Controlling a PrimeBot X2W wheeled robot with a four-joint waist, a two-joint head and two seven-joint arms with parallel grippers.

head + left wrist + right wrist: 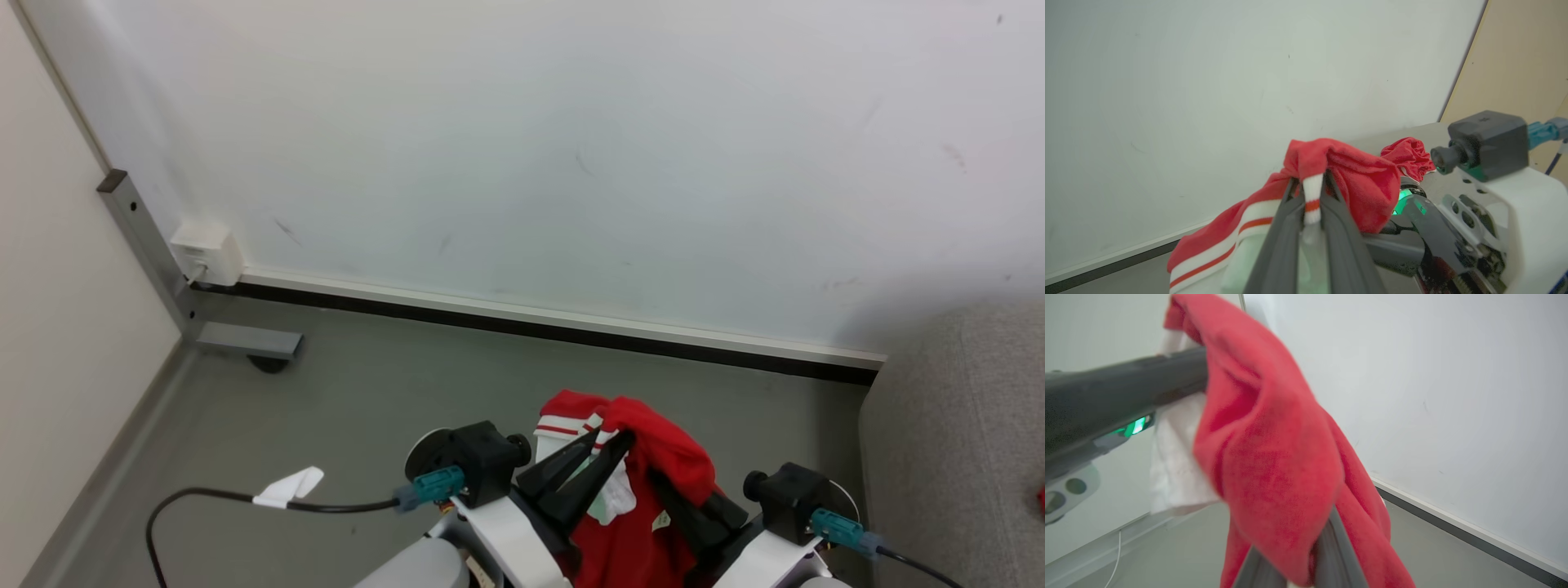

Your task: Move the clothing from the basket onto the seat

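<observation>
A red piece of clothing (665,457) with white striped trim hangs between my two grippers, above the grey floor. My left gripper (608,441) is shut on the white-and-red trim, which the left wrist view shows pinched at the fingertips (1312,192) of the left gripper. The red clothing (1274,457) drapes over my right gripper (1298,555) and lies between its fingers, which stand shut on it. The light grey seat (955,457) is at the right edge of the head view. The basket is out of view.
A white wall with a dark baseboard (531,322) runs across ahead. A metal post with a foot (245,343) and a wall socket (204,249) stand at the left. A black cable with a white tag (286,488) trails over the floor. A red scrap (1041,498) lies on the seat.
</observation>
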